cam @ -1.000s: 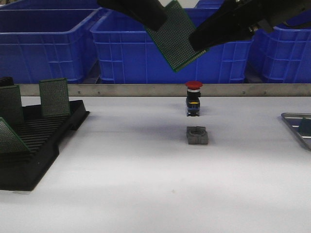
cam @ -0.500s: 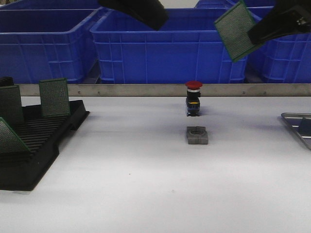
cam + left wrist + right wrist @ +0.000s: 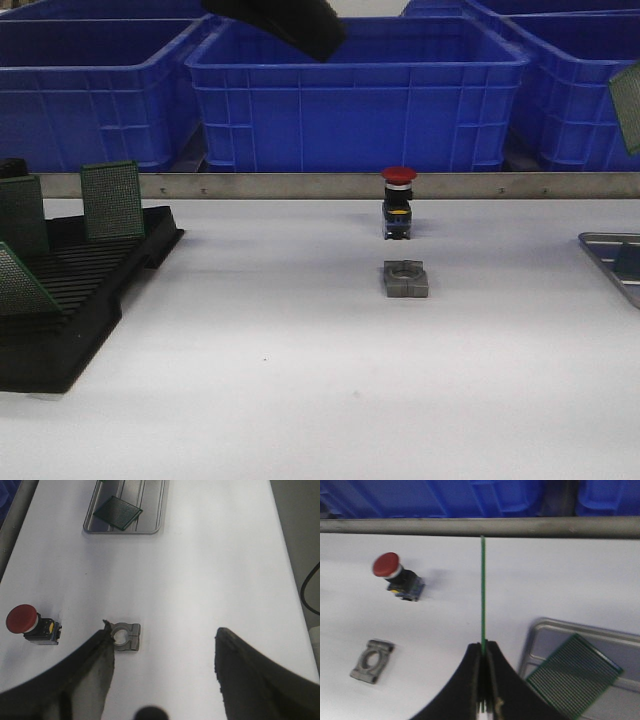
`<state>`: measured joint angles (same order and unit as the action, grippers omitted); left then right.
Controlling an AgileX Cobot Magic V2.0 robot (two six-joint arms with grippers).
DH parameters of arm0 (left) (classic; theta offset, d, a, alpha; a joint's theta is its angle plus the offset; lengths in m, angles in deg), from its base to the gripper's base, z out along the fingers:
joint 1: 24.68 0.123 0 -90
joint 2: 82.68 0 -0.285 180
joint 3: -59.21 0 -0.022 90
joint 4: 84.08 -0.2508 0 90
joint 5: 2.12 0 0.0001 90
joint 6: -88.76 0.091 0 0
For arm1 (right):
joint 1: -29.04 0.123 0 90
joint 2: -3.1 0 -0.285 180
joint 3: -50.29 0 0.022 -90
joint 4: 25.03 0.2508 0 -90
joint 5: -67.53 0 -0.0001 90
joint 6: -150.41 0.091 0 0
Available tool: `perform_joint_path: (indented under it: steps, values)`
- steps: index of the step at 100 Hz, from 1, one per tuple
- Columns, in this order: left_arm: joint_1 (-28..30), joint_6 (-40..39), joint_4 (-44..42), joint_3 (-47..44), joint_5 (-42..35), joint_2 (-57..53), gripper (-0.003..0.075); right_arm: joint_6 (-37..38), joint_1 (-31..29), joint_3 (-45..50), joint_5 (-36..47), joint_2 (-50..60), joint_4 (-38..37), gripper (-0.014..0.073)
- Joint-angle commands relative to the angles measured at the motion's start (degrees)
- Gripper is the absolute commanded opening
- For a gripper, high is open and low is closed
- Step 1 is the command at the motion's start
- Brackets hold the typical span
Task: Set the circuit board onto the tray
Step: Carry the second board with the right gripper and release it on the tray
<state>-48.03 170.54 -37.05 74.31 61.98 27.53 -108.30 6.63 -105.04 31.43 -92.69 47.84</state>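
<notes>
Green and thin, the circuit board point(image 3: 483, 595) was clamped edge-on between the closed fingers of the right gripper point(image 3: 483, 680), held high in the air; in the front view only a corner of it showed at the far right edge. The step in hand appeared to be carrying it across to the tray point(image 3: 540, 632), a silvery ribbed metal tray lying at the right end of the table, where another green board point(image 3: 574, 675) already lay flat. The next move would likely call for bringing the held board over the bare part of the tray, lowering and tilting it flat, then letting go without landing on the board already there. The left gripper point(image 3: 162, 667) hung above the middle of the table with its fingers spread wide and nothing between them. The white table point(image 3: 300, 380) also held a red push button point(image 3: 398, 203), a grey metal bracket point(image 3: 406, 279) near it, and a black slotted rack point(image 3: 70, 290) with upright boards at the left. Large blue bins point(image 3: 350, 90) stood behind a metal rail.
</notes>
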Motion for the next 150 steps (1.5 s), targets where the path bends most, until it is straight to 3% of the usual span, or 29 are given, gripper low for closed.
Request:
perform_joint_path:
  steps: [1, 36, 65, 74, 91, 98, 129, 139, 150]
  values:
    - [-0.23, -0.20, 3.81, 1.75, -0.68, -3.08, 0.0418, 0.53, -1.67, 0.28, 1.88, 0.63, 2.06, -0.0066]
    - [-0.23, -0.20, 4.00, 1.75, -0.68, -3.08, 0.0418, 2.25, -2.86, 1.83, 11.06, -6.72, 3.44, -0.0066]
    - [-0.23, -0.20, 4.00, 1.75, -0.68, -3.08, 0.0418, 2.25, -2.86, 1.83, 12.04, -11.65, 4.91, -0.0044]
    - [-0.23, -0.20, 4.00, 1.75, -0.68, -3.08, 0.0418, 2.25, -2.86, 1.83, 11.83, -12.03, 5.04, 0.0066]
    - [-0.23, -0.20, 4.09, 1.75, -0.68, -3.08, 0.0418, 2.25, -2.86, 1.83, 12.16, -12.03, 5.04, 0.0404]
    - [-0.23, -0.20, 4.09, 1.75, -0.68, -3.08, 0.0418, 2.25, -2.86, 1.83, 12.97, -12.03, 5.06, 0.0463]
    - [-0.23, -0.30, 4.09, 1.75, -1.08, -3.08, 0.0417, 2.19, -2.86, 1.83, 14.30, -11.65, 5.06, 0.0466]
    - [0.13, -0.55, 3.73, 1.75, -2.42, -3.08, 0.0383, 2.19, -2.86, 1.83, 12.58, -11.25, 4.80, 0.0461]
    - [1.64, -2.88, 3.58, 1.75, -4.20, -3.46, 0.0312, 2.19, -2.86, 1.83, 10.78, -10.01, 2.36, 0.0342]
